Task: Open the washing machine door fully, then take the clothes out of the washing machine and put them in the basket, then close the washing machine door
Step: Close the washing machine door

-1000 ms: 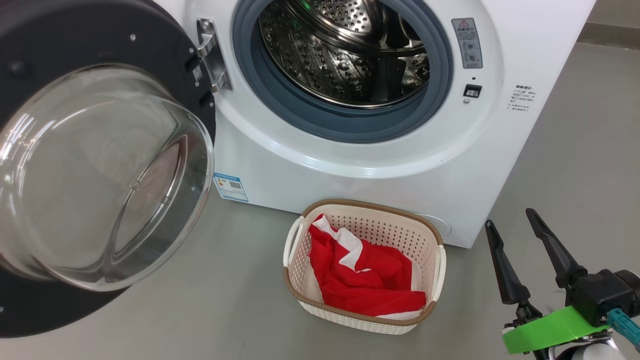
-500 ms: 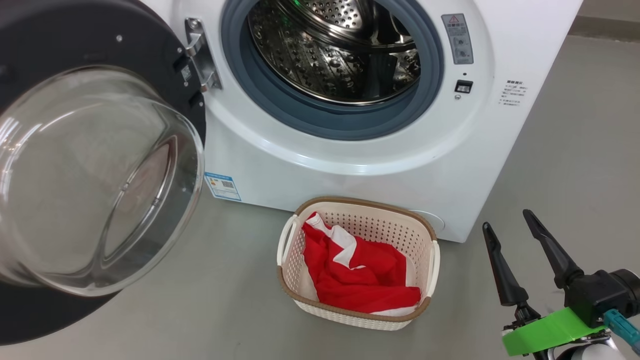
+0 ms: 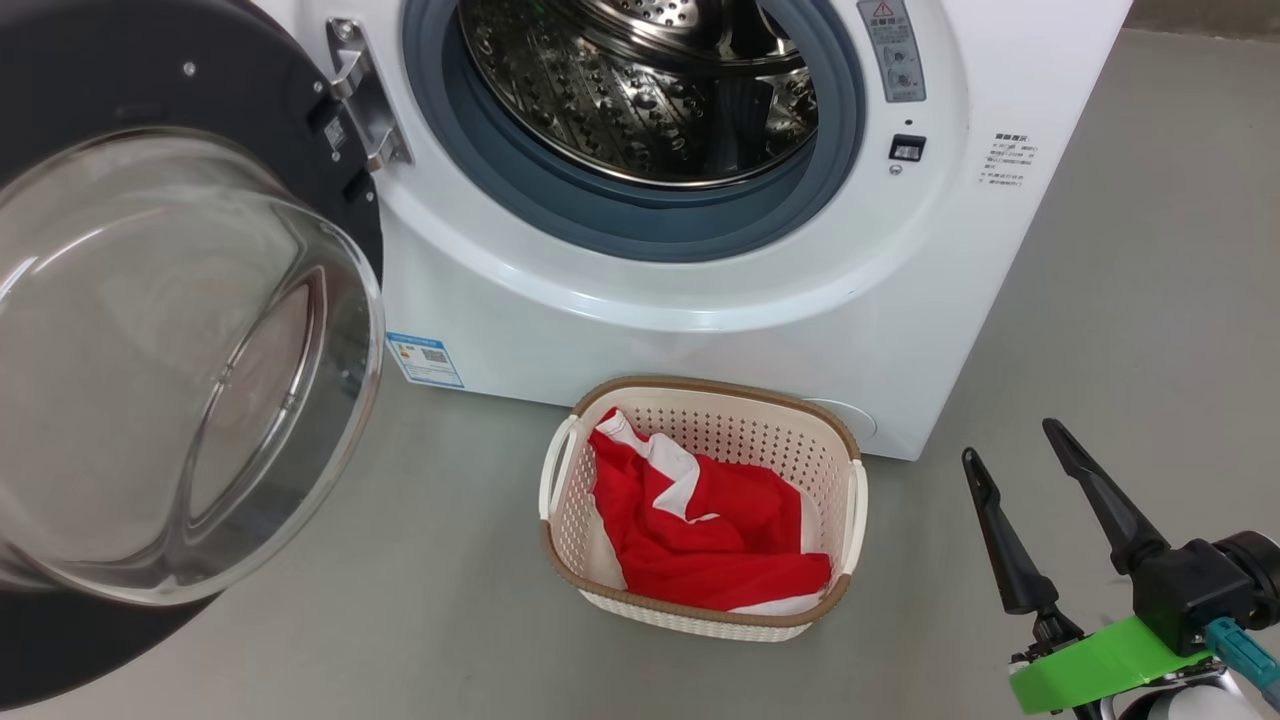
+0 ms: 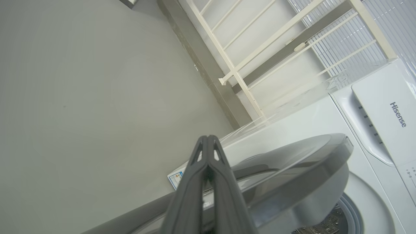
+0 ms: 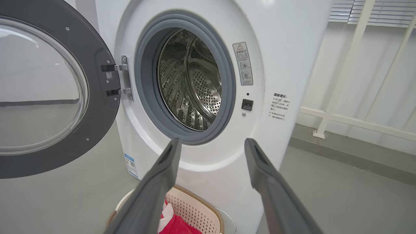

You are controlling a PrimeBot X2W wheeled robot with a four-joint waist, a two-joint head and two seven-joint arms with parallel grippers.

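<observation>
The head view had been turned, so the washing machine (image 3: 650,330) and the basket (image 3: 700,385) were carried leftward in it. The clothes (image 3: 700,540) lay in the basket. The washing machine door (image 3: 150,350), wide open, would best be pushed near its free edge until latched. The left gripper (image 4: 207,139), fingers pressed together, was held by the door's outer face. The right gripper (image 3: 1010,440), spread wide, was poised near the basket.
</observation>
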